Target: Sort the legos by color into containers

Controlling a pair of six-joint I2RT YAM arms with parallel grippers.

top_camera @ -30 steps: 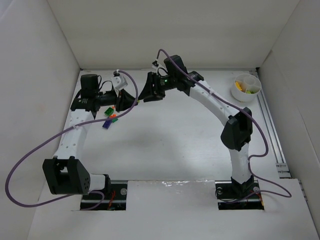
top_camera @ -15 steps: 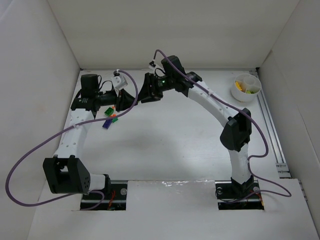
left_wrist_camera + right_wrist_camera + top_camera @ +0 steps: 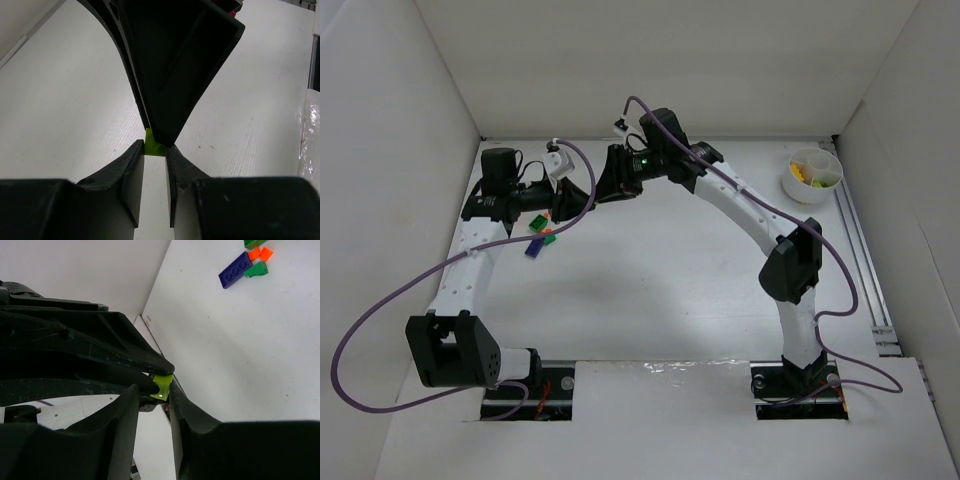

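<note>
Left hand (image 3: 155, 153) pinches lime brick (image 3: 153, 145) at its fingertips (right hand (image 3: 154, 389) opposite).

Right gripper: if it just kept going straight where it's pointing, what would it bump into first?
Most likely the lime-green brick pinched by the left gripper: it sits between the open jaws of the right gripper, that other gripper directly behind it.

No legible text, label, brand, number or sign in any view. Markings, if any, too small or blurred to read.
</note>
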